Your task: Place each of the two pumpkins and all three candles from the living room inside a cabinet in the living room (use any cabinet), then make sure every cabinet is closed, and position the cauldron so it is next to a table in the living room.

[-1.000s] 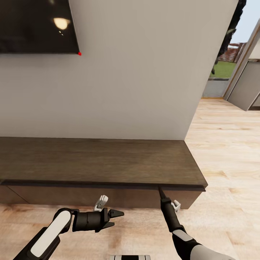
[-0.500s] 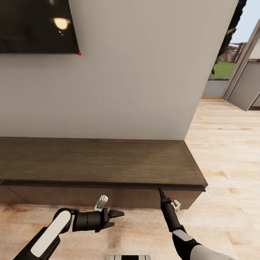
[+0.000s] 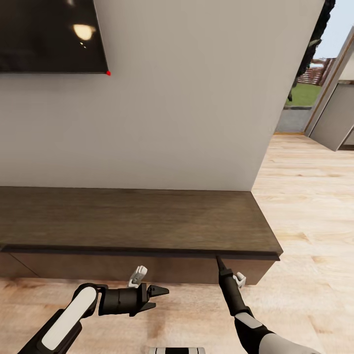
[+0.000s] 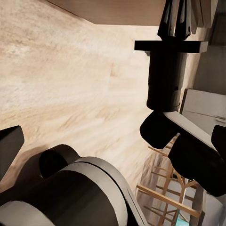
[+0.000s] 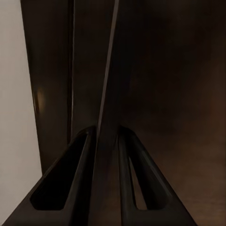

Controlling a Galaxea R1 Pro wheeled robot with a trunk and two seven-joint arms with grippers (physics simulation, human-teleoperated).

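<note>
One cabinet (image 3: 137,221), long dark-brown, spans the frame's lower half under a wall-mounted TV (image 3: 49,34) at upper left; fronts look shut, contents can't be seen. R gripper (image 3: 219,260) at lower right pokes under the top's front lip, its fingers (image 5: 80,183) pinching a thin dark panel edge. L gripper (image 3: 160,297) at lower left hangs over the floor (image 3: 305,196), jaws apart w/ nothing between.
</note>
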